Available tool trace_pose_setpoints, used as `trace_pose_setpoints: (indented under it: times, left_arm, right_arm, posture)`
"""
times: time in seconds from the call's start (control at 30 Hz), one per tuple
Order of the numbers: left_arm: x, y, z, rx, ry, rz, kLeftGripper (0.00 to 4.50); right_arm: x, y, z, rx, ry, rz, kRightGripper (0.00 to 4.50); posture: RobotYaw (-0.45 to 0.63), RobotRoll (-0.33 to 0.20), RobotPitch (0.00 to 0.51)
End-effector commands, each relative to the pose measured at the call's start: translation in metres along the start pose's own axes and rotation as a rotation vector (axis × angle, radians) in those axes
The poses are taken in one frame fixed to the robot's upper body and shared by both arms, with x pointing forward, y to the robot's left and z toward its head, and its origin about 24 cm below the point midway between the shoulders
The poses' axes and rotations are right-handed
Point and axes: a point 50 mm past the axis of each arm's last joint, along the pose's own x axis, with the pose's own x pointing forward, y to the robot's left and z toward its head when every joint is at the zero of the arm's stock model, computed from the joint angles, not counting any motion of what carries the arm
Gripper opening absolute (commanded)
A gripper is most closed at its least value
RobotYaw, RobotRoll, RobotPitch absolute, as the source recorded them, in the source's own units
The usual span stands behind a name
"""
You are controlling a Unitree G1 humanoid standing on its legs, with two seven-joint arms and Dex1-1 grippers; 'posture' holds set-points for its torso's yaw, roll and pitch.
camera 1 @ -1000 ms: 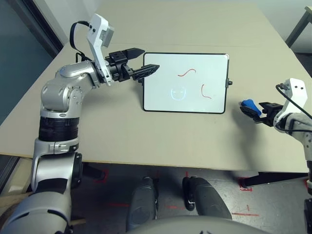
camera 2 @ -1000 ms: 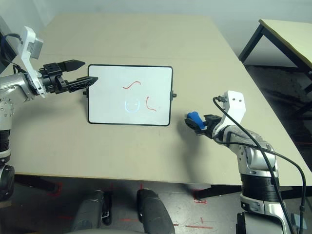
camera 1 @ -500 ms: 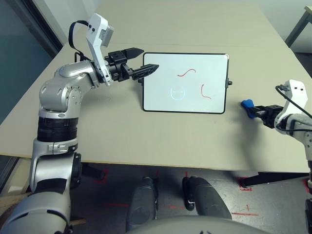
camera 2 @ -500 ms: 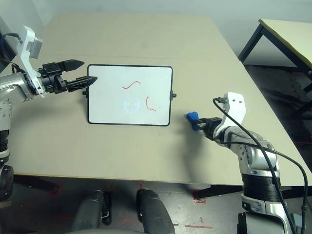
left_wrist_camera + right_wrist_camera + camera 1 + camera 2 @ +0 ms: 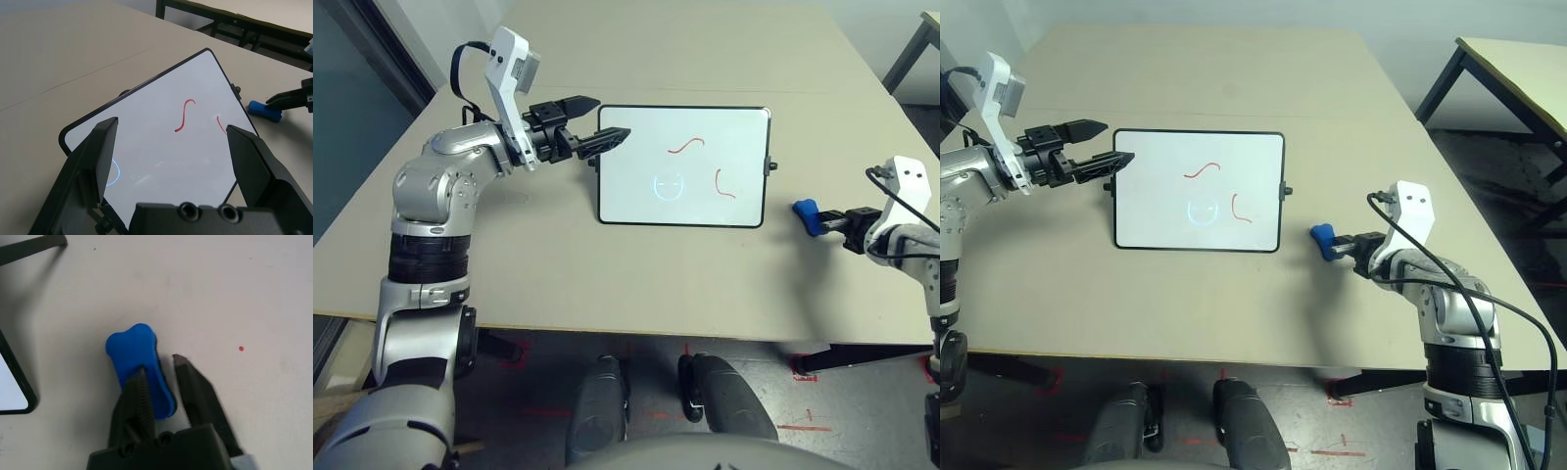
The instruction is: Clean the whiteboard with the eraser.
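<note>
Eraser place: The blue eraser (image 5: 132,350) lies on the bench (image 5: 656,284), just beyond the right short side of the whiteboard (image 5: 683,176) and apart from its frame.
Eraser weight: Expect it to be light; a clumsy nudge could slide or turn it before you have it.
Eraser feel: Probably foam or felt, with a little give, so you need a firm pinch but no crushing. It is unlikely to break.
Eraser grip point: Take it across the pinched waist, one finger down each long side, so the wider ends help stop it slipping lengthwise.
Right end effector: Your right gripper (image 5: 160,363) is parted by a modest gap, with no pinch on the eraser. One finger overlaps the blue body and the other stands beside it; you cannot tell whether either touches. Judge the gap too narrow and off-centre; widen and recentre before closing.
Left end effector: Your left gripper (image 5: 172,124) is spread wide and empty, by the whiteboard's left short side.
</note>
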Motion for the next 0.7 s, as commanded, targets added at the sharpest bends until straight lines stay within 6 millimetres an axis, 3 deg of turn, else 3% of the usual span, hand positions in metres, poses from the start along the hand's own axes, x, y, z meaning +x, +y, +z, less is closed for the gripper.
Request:
trace_pose_setpoints:
  times: [0.03,0.27,0.7]
  left_arm:
    - [0.000,0.000,0.000,0.005,-0.004,0.002,4.50]
    - [0.001,-0.001,-0.002,0.003,-0.003,0.001,4.50]
    - [0.000,-0.002,-0.002,0.003,-0.005,0.009,4.50]
  right_arm:
    - [-0.003,-0.002,0.008,0.007,-0.005,-0.027,2.35]
    - [-0.006,0.006,0.016,0.003,-0.010,0.004,4.47]
    - [-0.001,0.009,0.002,-0.015,0.050,0.014,4.47]
  posture:
    - [-0.04,0.000,0.148]
    - [-0.05,0.000,0.153]
    - [-0.04,0.000,0.155]
